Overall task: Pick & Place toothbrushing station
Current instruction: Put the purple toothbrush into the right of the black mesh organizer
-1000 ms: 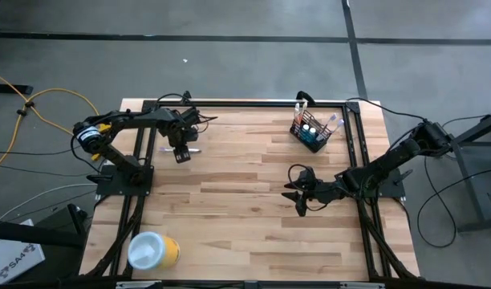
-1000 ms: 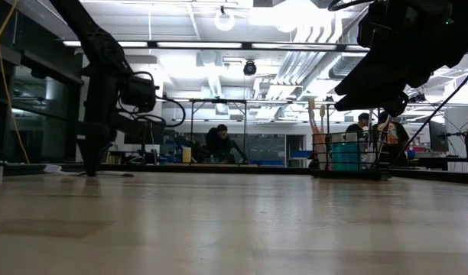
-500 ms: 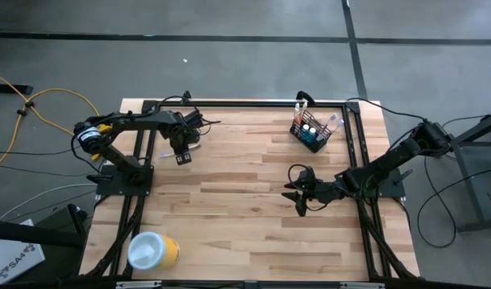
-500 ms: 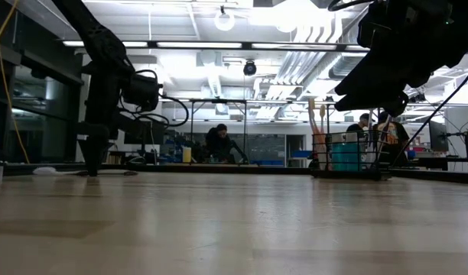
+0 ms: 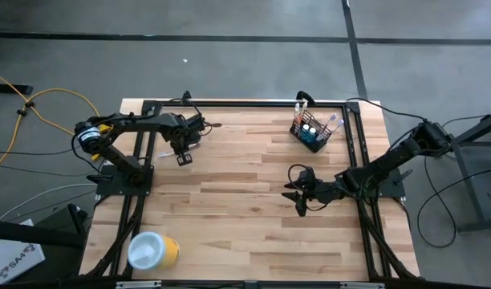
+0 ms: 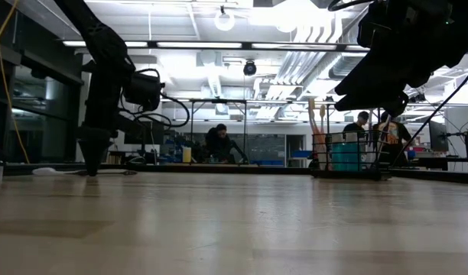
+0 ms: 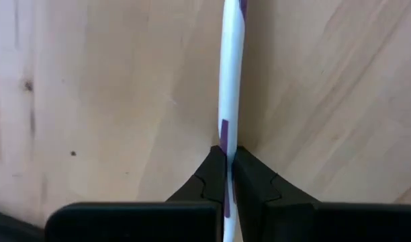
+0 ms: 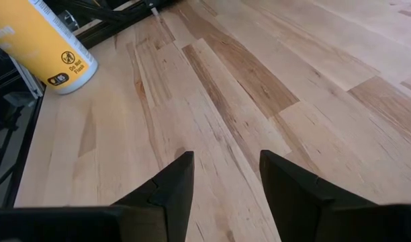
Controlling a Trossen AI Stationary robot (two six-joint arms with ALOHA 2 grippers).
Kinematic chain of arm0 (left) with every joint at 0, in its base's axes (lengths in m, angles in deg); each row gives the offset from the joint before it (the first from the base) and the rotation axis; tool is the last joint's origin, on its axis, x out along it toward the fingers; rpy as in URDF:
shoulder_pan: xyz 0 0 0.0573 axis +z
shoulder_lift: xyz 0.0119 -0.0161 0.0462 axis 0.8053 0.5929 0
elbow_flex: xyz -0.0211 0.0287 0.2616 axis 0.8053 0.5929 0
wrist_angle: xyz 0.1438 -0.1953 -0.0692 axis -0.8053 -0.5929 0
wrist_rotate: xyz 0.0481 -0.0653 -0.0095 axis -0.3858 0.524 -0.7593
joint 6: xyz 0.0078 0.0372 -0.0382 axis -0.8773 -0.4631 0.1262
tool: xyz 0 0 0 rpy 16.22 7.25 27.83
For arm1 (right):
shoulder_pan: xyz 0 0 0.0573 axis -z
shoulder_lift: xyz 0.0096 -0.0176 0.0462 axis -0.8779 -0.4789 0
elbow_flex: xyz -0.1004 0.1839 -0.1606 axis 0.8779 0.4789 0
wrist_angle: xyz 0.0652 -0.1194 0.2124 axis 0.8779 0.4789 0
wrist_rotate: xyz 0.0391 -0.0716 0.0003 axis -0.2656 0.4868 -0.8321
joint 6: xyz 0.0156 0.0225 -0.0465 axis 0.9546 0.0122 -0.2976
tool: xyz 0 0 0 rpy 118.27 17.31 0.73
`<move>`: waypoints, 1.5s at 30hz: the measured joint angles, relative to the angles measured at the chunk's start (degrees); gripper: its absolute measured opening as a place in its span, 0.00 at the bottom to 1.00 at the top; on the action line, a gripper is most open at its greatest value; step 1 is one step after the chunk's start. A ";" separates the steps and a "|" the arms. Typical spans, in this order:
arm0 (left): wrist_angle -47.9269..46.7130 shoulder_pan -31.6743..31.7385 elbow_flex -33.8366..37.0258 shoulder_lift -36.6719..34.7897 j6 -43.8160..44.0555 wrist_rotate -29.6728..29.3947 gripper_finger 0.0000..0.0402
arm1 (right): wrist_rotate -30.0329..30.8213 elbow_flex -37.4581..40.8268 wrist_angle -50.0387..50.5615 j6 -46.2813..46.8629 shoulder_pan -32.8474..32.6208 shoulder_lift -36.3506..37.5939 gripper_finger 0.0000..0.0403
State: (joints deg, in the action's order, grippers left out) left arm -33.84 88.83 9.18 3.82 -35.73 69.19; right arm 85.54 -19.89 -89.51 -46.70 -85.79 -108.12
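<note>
The left gripper [image 7: 227, 176] pinches a thin white toothbrush [image 7: 230, 81] with purple marks, low over the wooden table [image 5: 229, 209] near its far left corner. The black wire-mesh holder [image 5: 310, 132], bristling with pale brushes and blue tubes, stands toward the far right corner. The right gripper [image 8: 222, 176] hangs partly open over the table's middle, holding nothing. A yellow cylinder [image 5: 155, 251] lies at the near left corner.

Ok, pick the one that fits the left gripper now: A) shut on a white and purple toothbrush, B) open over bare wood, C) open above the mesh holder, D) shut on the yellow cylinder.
A: in the left wrist view the left gripper has its jaws closed on the white and purple toothbrush above the wood.
</note>
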 joint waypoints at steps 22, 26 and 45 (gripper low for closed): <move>-1.77 -31.79 -9.72 -8.04 -5.50 -31.89 0.00 | 0.11 0.00 -0.04 1.00 0.01 0.00 0.40; 3.51 -41.00 -10.23 -8.04 -14.17 -39.88 0.00 | -0.88 0.00 -0.07 1.51 0.01 0.00 0.40; 54.51 -63.60 -10.25 -2.18 -71.98 -44.27 0.00 | -11.30 -0.04 -17.95 -1.39 0.94 0.00 0.40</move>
State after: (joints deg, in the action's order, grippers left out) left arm 20.67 25.24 -1.07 1.64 -107.71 24.92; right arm 74.24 -19.93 -107.46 -48.08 -84.85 -108.12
